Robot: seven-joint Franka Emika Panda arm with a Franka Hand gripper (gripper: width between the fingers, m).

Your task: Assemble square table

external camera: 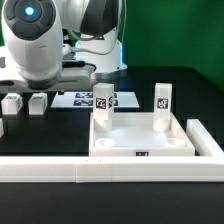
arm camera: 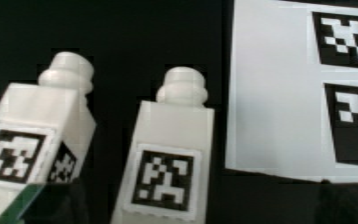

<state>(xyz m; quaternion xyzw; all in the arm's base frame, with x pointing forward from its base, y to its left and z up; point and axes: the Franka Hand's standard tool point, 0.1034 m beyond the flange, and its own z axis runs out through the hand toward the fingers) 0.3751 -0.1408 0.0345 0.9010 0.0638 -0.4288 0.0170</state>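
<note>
1. The arm [external camera: 40, 40] fills the upper left of the exterior view. The gripper's fingers cannot be made out clearly in either view. Its jaws stand spread wide and pinch nothing.
2. The tabletop [external camera: 125, 138] lies rim up at lower centre-right of the exterior view. It sits inside the corner of the L-shaped border wall [external camera: 50, 170], with a tag on its near side.
3. 2 legs stand upright in the tabletop's far corner sockets: the first upright leg [external camera: 103, 100] toward the exterior view's left and the second upright leg [external camera: 163, 99] toward its right.
4. The first loose leg [external camera: 12, 103] and the second loose leg [external camera: 38, 102] rest on the black table [external camera: 30, 130] at the exterior view's left, below the arm. The wrist view shows this pair side by side, apart, tags facing the camera.
5. The marker board [arm camera: 309, 90] lies flat just beside the loose legs.
</note>
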